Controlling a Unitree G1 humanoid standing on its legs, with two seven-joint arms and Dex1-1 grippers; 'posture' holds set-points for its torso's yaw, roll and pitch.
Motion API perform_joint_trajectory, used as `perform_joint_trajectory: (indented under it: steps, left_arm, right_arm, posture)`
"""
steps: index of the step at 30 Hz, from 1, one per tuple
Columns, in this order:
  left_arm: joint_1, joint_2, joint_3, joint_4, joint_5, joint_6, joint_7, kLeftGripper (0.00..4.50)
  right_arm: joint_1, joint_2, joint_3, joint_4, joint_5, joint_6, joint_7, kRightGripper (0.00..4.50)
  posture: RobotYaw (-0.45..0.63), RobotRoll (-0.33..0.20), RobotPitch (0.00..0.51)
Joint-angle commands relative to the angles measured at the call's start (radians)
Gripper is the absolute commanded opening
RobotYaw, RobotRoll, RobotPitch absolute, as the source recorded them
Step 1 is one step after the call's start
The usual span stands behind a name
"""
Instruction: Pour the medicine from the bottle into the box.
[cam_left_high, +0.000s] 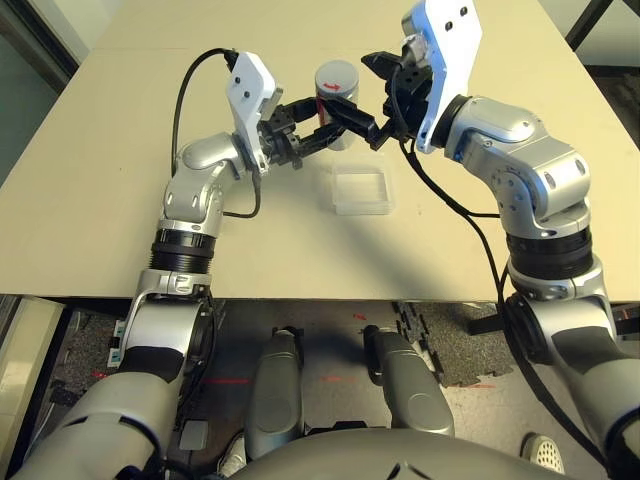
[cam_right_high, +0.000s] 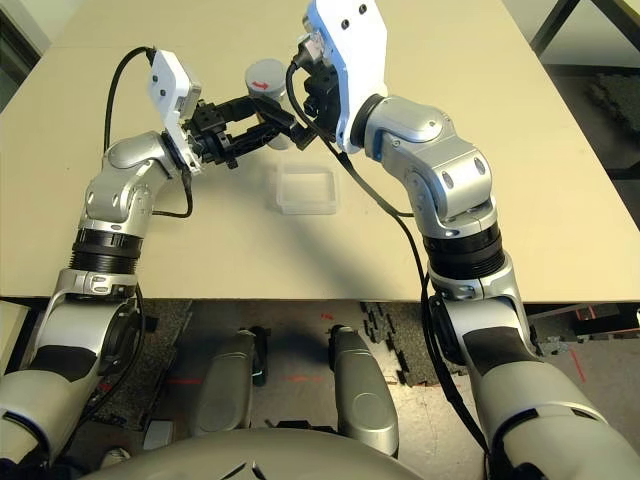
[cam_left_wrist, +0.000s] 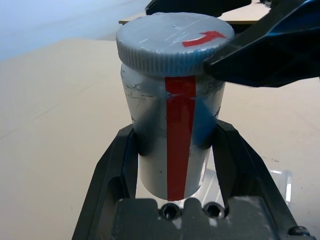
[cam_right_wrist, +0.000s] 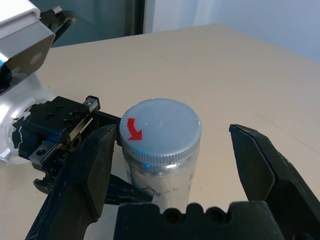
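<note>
A smooth beige tabletop (cam_left_high: 100, 210) stretches away from the robot, its straight front edge running across the foreground and its sides narrowing toward the far end. Resting flat on the surface, well back from that edge and between the robot's two forearms, is a shallow, clear plastic box (cam_left_high: 363, 211) with rounded corners. Soft shadows fall across the tabletop beside the box, and faint straight lines cross the pale surface.
</note>
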Motion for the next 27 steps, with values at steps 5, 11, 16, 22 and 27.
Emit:
perform_joint_trajectory:
  steps: [5,11,16,22,27]
  left_arm:
    - [0.025,-0.002,-0.01,-0.036,-0.012,0.02,0.002,2.31]
    - [0.031,0.0,-0.008,-0.039,-0.012,0.023,0.006,2.31]
    - [0.032,0.001,-0.006,-0.045,-0.013,0.026,0.008,2.31]
    - [0.031,0.005,-0.002,-0.038,-0.012,0.023,0.01,2.31]
    - [0.032,0.01,-0.001,-0.033,-0.01,0.018,0.008,2.31]
  right_arm:
    - [-0.02,0.023,0.003,0.007,-0.004,0.005,0.003,4.33]
    - [-0.018,0.025,0.002,-0.004,0.001,0.007,0.008,2.47]
    - [-0.007,0.019,0.006,-0.016,0.005,0.019,0.018,1.64]
    - [0.002,0.023,0.003,-0.024,0.012,0.032,0.022,0.32]
    - [-0.006,0.039,-0.012,-0.02,0.023,0.035,0.014,2.07]
  posture:
    - [-0.04,0.0,0.177]
    - [-0.04,0.0,0.18]
    - [-0.03,0.0,0.182]
    - [-0.03,0.0,0.186]
    - [-0.03,0.0,0.187]
